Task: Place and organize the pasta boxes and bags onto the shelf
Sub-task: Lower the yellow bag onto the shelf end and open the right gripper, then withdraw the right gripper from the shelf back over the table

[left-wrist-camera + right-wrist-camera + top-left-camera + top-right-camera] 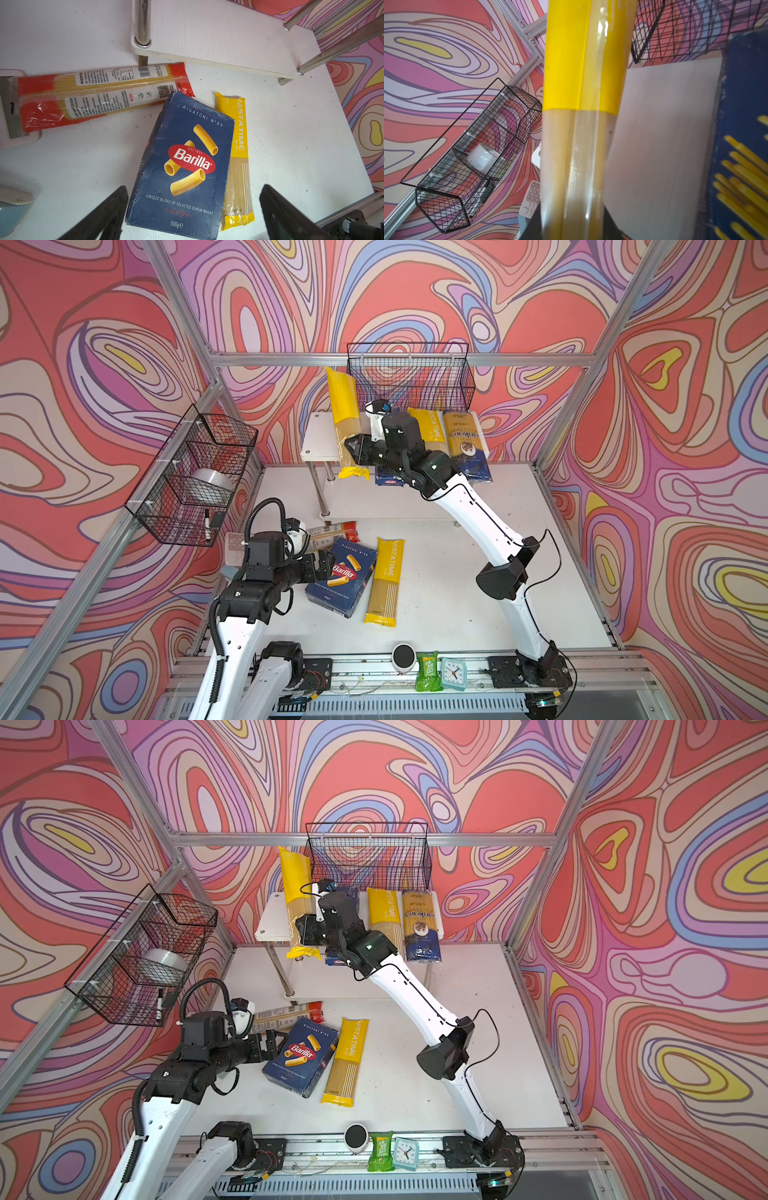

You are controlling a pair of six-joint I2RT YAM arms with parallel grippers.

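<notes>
Two claws, two very different stories. The right claw [351, 450] has its fingers closed around a yellow-ended bag [345, 414], gripping it down near the clear end. In the right wrist view the packet fills the gap between the fingers edge to edge. That bag is tilted. Its far yellow end pokes up past the claw toward the wire basket [409, 373] on the back wall, and its near end hangs off the front edge of the shelf [318, 435] just below the claw. Beside that claw, across a strip of bare top board, lies the spaghetti box [388, 480], mostly hidden under the arm. Further out on that same side another yellow bag [432, 429] and the gold and blue bag [465, 443] lie flat next to each other on the top board.

The left claw [319, 566] is spread wide and holding nothing. It's low over the table [457, 593] with the rigatoni box [187, 166] straight ahead. In the left wrist view the box's near end sits between the two fingers [108, 212], and I can't tell if either one touches it. The box lies flat on the table, logo up. A third yellow bag [239, 166] lies flat against the box's long edge, on the side toward the right claw. Past the box's far corner from the left claw, the red-ended bag [99, 95] lies crosswise on the table by the shelf's front leg.
</notes>
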